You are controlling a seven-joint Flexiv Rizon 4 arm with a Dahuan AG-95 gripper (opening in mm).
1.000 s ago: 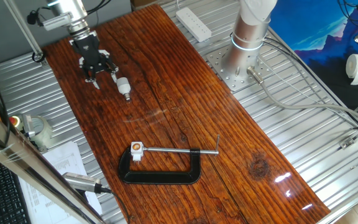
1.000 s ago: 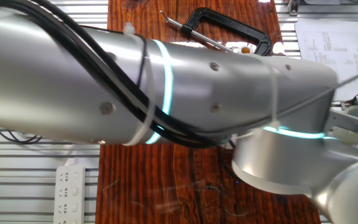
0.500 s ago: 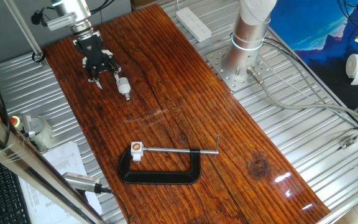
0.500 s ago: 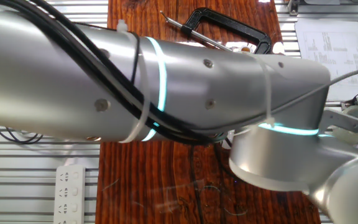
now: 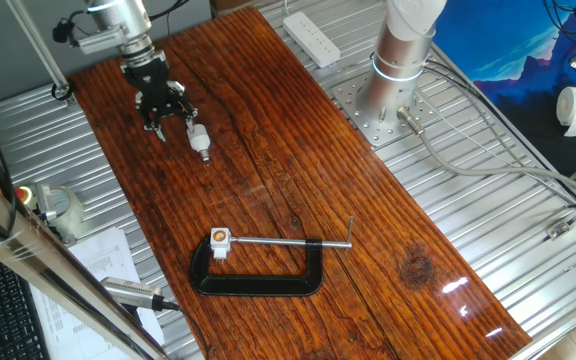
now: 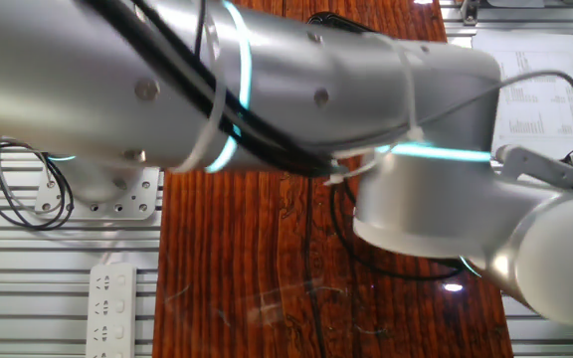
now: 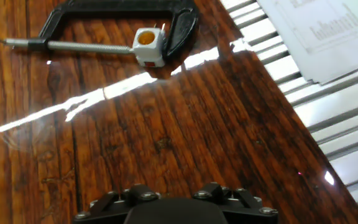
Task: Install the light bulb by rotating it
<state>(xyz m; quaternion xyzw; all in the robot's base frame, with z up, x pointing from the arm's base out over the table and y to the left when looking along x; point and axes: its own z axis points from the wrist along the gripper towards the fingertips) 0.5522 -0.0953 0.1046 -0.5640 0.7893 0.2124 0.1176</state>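
Table top (image 5: 298,190): dark red-brown wood, strong grain, glossy varnish with bright glare streaks.
C-clamp (image 5: 258,282): matt black frame, bare metal screw rod.
Socket block (image 7: 148,46): smooth white plastic, copper-orange hole.
Light bulb (image 5: 199,137): frosted white dome, metallic base.
Robot arm (image 6: 296,89): smooth satin silver shell, black cables.
Surrounding bench (image 5: 468,170): ribbed bare metal.
Power strip (image 5: 311,38): white plastic.
Sheets (image 7: 328,31): printed white paper.
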